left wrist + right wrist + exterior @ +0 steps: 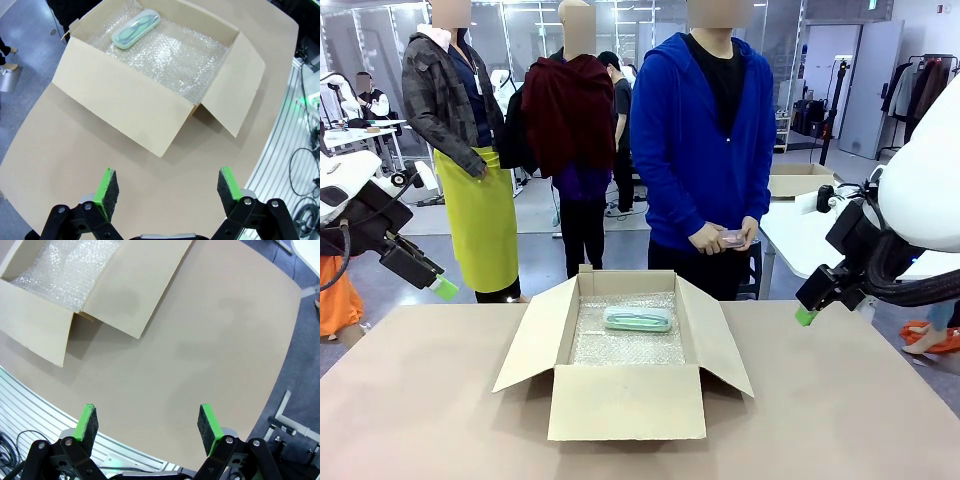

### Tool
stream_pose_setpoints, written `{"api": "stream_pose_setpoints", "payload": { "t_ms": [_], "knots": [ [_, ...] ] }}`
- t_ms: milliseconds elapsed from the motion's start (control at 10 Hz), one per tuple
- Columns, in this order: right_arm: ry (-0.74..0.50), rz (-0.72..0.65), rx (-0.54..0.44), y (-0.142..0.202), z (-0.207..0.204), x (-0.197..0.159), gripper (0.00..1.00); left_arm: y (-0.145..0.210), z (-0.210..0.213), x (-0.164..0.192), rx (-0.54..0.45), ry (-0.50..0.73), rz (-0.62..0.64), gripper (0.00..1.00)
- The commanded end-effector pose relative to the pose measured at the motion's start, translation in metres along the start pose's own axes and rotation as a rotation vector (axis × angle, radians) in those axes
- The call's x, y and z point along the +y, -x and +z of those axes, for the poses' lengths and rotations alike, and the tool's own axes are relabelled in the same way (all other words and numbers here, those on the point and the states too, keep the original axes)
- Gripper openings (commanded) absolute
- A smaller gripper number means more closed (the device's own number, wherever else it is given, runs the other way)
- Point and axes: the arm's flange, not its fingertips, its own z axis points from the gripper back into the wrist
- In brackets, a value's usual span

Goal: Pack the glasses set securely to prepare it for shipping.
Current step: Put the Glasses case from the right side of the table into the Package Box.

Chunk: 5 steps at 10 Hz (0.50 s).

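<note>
Mint case (637, 319) lies in box (625, 400); pink case (733, 237), in person's hands (710, 240), should follow; left gripper (167, 187) and right gripper (147, 425) gape empty.

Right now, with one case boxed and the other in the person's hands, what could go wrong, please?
The mint-green case lies loose on the bubble wrap, uncovered, so it may slide in transit. The pink case sits in the person's hands; a handover to the open right gripper could slip. The spread box flaps might snag a reaching arm.

Grey floor (538, 255) extends beyond the tan table (840, 420). White side table (795, 240) stands right of it; clothes rack (925, 90) farther back.
</note>
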Motion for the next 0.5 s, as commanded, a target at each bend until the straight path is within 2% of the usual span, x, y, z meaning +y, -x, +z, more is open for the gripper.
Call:
{"api": "stream_pose_setpoints", "payload": {
  "t_ms": [0, 400],
  "knots": [
    [0.002, 0.009, -0.005, -0.0007, -0.0015, -0.0016, 1.00, 0.0008, 0.0025, 0.0011, -0.015, 0.023, -0.009, 1.00],
    [0.002, 0.009, -0.005, -0.0007, -0.0015, -0.0016, 1.00, 0.0008, 0.0025, 0.0011, -0.015, 0.023, -0.009, 1.00]
  ]
}}
